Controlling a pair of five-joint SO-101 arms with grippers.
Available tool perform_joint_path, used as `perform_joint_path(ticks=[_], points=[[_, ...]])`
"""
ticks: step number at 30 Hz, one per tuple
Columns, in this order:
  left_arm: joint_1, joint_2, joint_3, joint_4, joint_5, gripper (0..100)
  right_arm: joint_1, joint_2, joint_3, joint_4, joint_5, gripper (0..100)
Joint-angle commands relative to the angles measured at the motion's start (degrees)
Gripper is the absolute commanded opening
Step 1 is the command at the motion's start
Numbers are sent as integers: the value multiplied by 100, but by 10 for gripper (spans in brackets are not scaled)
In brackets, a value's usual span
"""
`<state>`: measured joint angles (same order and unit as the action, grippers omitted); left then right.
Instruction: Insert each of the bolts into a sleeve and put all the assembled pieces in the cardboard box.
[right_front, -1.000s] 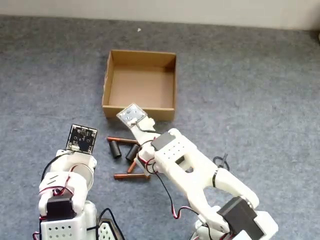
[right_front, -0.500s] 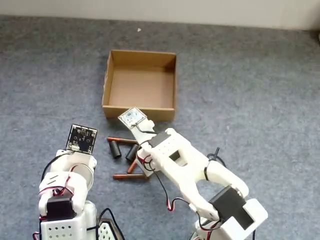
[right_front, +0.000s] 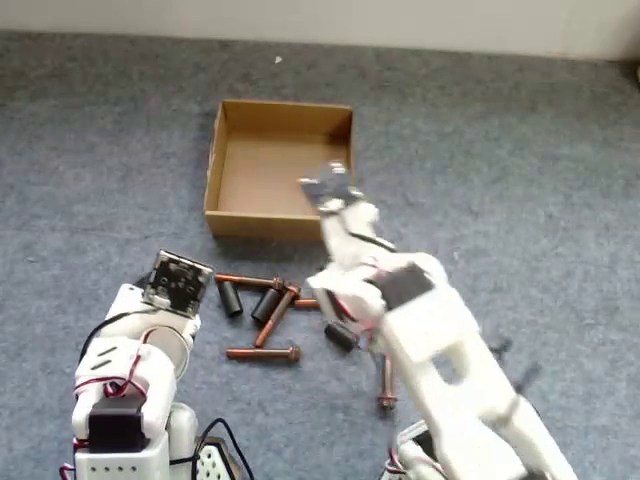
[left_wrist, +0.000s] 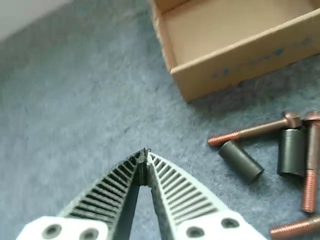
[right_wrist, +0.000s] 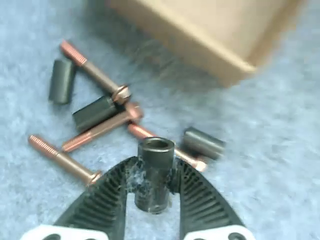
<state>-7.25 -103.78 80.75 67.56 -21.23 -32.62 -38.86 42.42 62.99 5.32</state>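
from above, my left arm (right_front: 130, 360) sits near-left and my right arm (right_front: 425, 325) near-right, with a scatter of bolts (right_front: 262, 352) and sleeves (right_front: 230, 298) between them, the cardboard box (right_front: 213, 170) just beyond, and open carpet (right_front: 520, 150) all round. at my left wrist, my left gripper (left_wrist: 146, 159) is clenched on nothing; the nearest bolt (left_wrist: 250, 131) lies just right of it, long axis left to right, threads to the left. at my right wrist, my right gripper (right_wrist: 152, 167) grasps one sleeve (right_wrist: 156, 150), bore unblocked; i judge that bolt must line up with this bore.
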Motion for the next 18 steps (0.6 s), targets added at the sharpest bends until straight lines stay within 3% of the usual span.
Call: perform_joint_path(ticks=[1, 6, 10, 18], points=[[409, 286, -532, -62, -422, 12, 532, -1420, 374, 4, -53, 5], [998, 1842, -1692, 475, -791, 88, 1024, -2501, 1235, -338, -466, 5], [1763, 3327, -2598, 949, -791, 91, 1631, -2976, 1736, -760, -633, 5], [3231, 5349, -2686, 1002, -782, 132, 2554, -3090, 1886, -1051, -853, 5]])
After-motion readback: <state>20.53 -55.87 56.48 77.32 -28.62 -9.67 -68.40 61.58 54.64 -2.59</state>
